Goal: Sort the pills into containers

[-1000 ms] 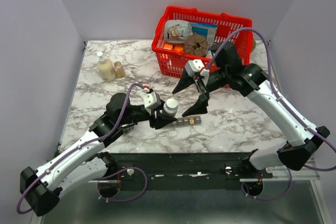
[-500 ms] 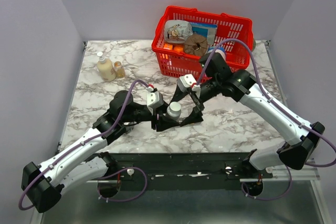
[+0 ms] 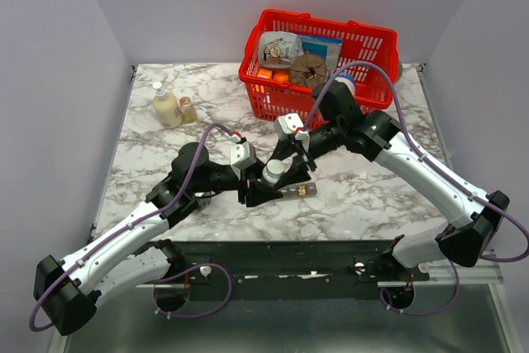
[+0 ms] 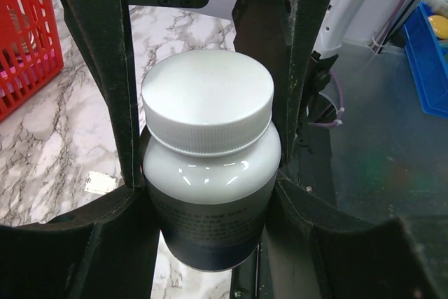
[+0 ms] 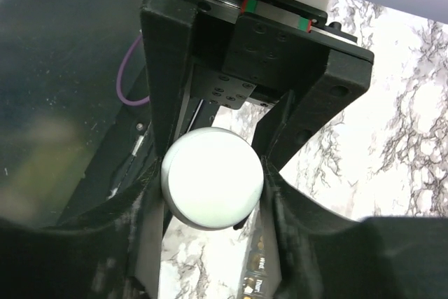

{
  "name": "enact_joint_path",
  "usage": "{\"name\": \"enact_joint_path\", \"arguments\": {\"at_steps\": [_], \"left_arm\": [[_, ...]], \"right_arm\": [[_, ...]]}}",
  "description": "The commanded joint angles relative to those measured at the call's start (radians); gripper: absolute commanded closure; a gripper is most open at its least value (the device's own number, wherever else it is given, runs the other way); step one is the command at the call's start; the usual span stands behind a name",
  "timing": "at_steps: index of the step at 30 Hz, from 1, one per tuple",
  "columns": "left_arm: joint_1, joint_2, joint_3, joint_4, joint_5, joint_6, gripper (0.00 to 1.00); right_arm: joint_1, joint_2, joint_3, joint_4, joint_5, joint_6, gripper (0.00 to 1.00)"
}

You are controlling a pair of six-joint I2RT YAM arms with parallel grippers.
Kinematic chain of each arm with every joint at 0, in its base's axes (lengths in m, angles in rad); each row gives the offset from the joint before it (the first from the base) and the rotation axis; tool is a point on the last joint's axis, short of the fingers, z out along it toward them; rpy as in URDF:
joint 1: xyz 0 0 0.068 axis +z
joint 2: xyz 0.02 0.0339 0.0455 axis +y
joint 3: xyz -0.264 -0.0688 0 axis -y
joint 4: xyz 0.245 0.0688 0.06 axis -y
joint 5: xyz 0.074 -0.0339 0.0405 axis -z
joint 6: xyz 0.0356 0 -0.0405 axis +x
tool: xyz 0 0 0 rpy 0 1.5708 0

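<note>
Right arm has swung in toward the left since a second ago. Its hand [image 5: 213,173] was hanging wide above the counter [image 3: 372,188] near the red basket [image 3: 281,98], and now it sits right on top of the white pill bottle [image 4: 210,194]. Its fingers [image 4: 105,68] have narrowed onto the white screw cap [image 4: 207,99], one on each side and touching it as far as I can see from the right wrist view.

Left arm hasn't budged. Its hand [image 3: 266,186] is clamped around the bottle's body below the cap, holding it upright high above the counter, roughly in the middle.

The dark grey container strip [image 3: 299,190] lies flat on the counter just to the right of the left hand, almost under the right one, running left to right. A couple of small gold-ish specks sit on it, but they're too tiny for me to say what they are.

The basket is at the far side, packed with packets and a round brown thing. Over at the far left stand a cream bottle [image 3: 166,107] and a little amber one [image 3: 188,109], side by side and well apart from everything else.
</note>
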Motion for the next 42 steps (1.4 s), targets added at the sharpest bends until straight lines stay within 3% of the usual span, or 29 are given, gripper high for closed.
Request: {"name": "enact_joint_path", "arguments": {"at_steps": [1, 2, 3, 5, 6, 12, 15, 21, 26, 29, 34, 39, 42], "left_arm": [[0.012, -0.021, 0.018, 0.078, -0.075, -0.023, 0.92], [0.013, -0.027, 0.018, 0.072, -0.076, -0.022, 0.85], [0.016, -0.030, 0.016, 0.060, -0.076, -0.022, 0.70], [0.021, -0.041, 0.015, 0.043, -0.076, -0.020, 0.54], [0.022, -0.044, 0.015, 0.017, -0.078, -0.013, 0.41], [0.033, -0.093, 0.012, -0.130, -0.078, 0.050, 0.10], [0.036, -0.132, 0.019, -0.257, -0.099, 0.118, 0.01], [0.036, -0.207, 0.059, -0.503, -0.309, 0.332, 0.01], [0.036, -0.265, 0.006, -0.488, -0.484, 0.403, 0.01], [0.035, -0.280, -0.042, -0.431, -0.507, 0.405, 0.01], [0.036, -0.300, -0.102, -0.348, -0.517, 0.398, 0.01], [0.036, -0.328, -0.148, -0.287, -0.489, 0.382, 0.01], [0.036, -0.325, -0.161, -0.267, -0.474, 0.374, 0.01]], "right_arm": [[0.019, 0.013, -0.030, 0.026, 0.033, 0.047, 0.65], [0.018, 0.008, -0.035, 0.029, 0.037, 0.051, 0.66], [0.017, 0.002, -0.039, 0.032, 0.042, 0.055, 0.67], [0.018, -0.007, -0.058, 0.042, 0.051, 0.060, 0.67], [0.017, -0.016, -0.065, 0.049, 0.056, 0.070, 0.69], [-0.047, -0.042, -0.098, 0.082, 0.073, 0.109, 0.69], [-0.084, -0.072, -0.148, 0.110, 0.097, 0.113, 0.69], [-0.208, -0.177, -0.303, 0.150, 0.209, 0.126, 0.69], [-0.382, -0.295, -0.550, 0.257, 0.388, 0.141, 0.69], [-0.512, -0.377, -0.682, 0.332, 0.503, 0.149, 0.68], [-0.874, -0.421, -0.771, 0.389, 0.576, 0.104, 0.69], [-1.168, -0.334, -0.773, 0.403, 0.597, 0.015, 0.69], [-1.270, -0.242, -0.750, 0.415, 0.596, -0.006, 0.68]]}}
